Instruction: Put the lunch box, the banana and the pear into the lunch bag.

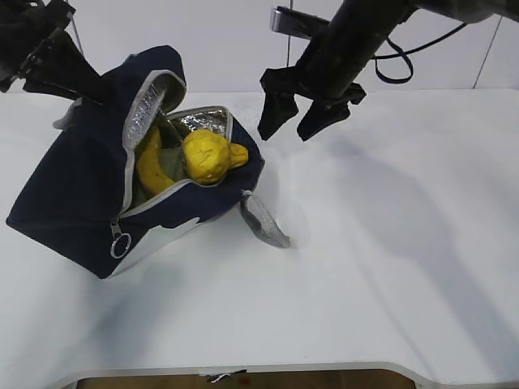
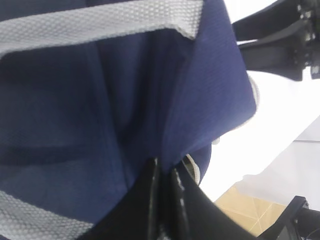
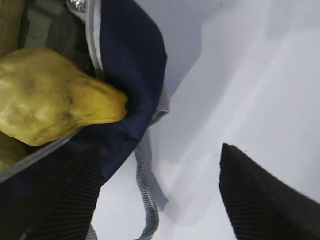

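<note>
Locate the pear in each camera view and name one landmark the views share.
Exterior view: the pear sits left of centre in the open mouth of the lunch bag, right of the banana.
Left wrist view: not in it; only navy fabric shows.
Right wrist view: upper left, poking over the rim.
Shared landmark: the lunch bag's navy fabric.

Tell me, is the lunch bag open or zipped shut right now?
Open. The lunch bag's flap is lifted back, showing silver lining with the banana and pear inside.
</note>
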You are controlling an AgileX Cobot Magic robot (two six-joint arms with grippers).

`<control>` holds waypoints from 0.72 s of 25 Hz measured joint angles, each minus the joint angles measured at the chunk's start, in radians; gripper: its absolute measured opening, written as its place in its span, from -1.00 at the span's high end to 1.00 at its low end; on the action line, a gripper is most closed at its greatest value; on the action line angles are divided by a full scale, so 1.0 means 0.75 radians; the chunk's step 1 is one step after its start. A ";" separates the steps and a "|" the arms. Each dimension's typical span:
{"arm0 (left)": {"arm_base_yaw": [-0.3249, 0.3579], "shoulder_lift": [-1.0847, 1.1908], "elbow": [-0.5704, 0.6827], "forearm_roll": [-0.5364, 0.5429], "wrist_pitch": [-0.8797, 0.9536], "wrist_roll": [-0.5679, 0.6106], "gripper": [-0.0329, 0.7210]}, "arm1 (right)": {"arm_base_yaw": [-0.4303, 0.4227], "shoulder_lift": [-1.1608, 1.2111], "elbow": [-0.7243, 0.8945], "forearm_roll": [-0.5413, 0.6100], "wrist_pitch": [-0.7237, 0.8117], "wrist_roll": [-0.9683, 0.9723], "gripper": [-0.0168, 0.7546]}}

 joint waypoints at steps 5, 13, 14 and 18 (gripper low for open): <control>0.000 0.000 0.000 0.001 0.000 0.000 0.89 | 0.000 0.000 0.069 0.046 0.000 0.001 -0.57; 0.000 0.000 0.000 0.001 0.000 -0.001 0.90 | 0.000 0.028 0.102 0.193 -0.007 0.003 -0.57; 0.000 0.000 0.000 0.001 0.000 -0.003 0.89 | 0.002 0.045 0.102 0.212 -0.007 0.003 -0.57; 0.000 0.000 0.000 0.011 0.000 -0.003 0.90 | 0.011 0.091 0.106 0.245 -0.010 -0.002 -0.57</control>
